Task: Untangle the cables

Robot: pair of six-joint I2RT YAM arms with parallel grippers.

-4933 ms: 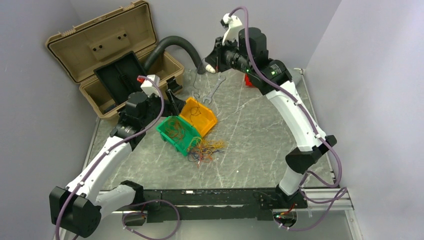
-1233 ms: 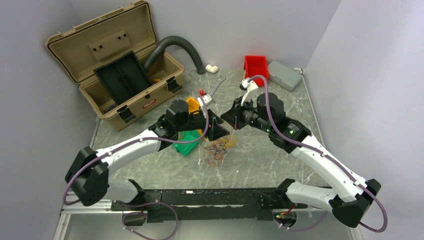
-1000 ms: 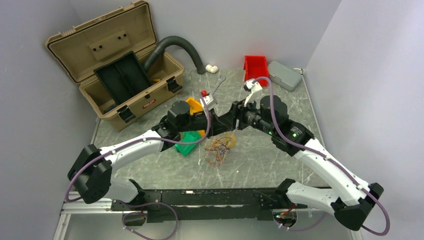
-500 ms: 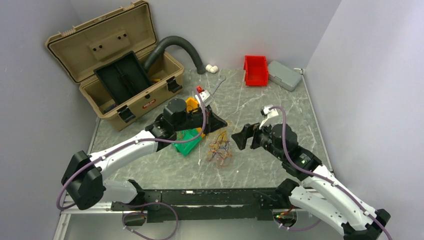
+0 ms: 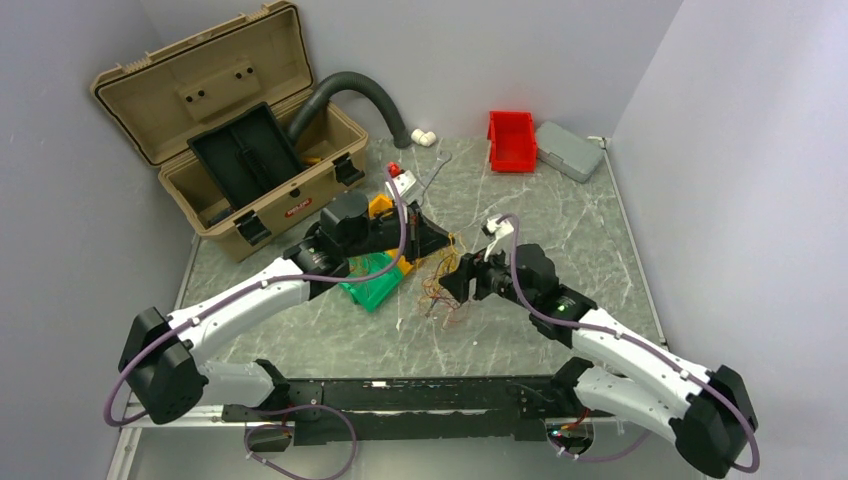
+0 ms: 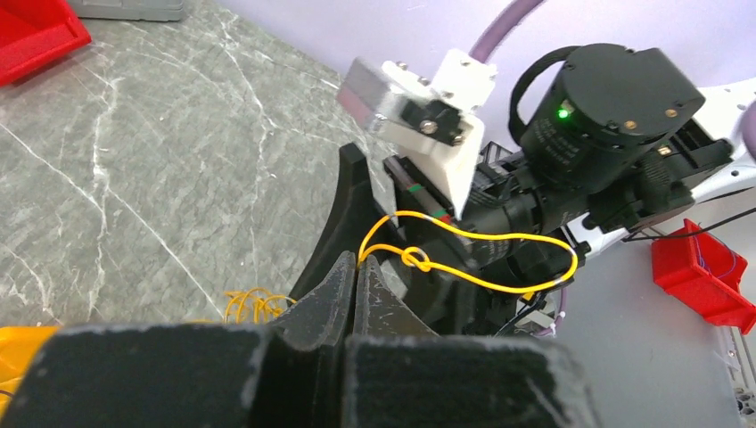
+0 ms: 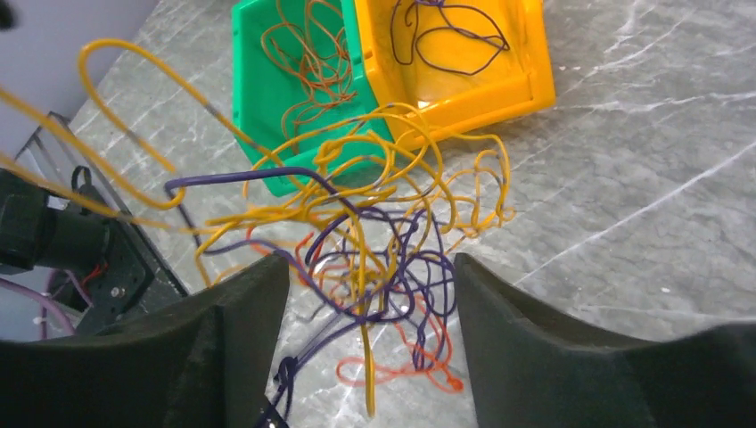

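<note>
Your left gripper (image 6: 355, 266) pinches yellow wire (image 6: 414, 260); cables (image 7: 374, 241) trail down toward spread right gripper (image 7: 370, 285); grey marbled table (image 5: 545, 225), pale walls (image 5: 730, 150).

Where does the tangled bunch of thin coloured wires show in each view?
Top external: tangled wires mid-table, beside the green plastic bin.
Left wrist: a knotted yellow strand, centre, and a small yellow tangle, lower left.
Right wrist: centre, below the bin.
Shared landmark: grey marbled tabletop.
</note>
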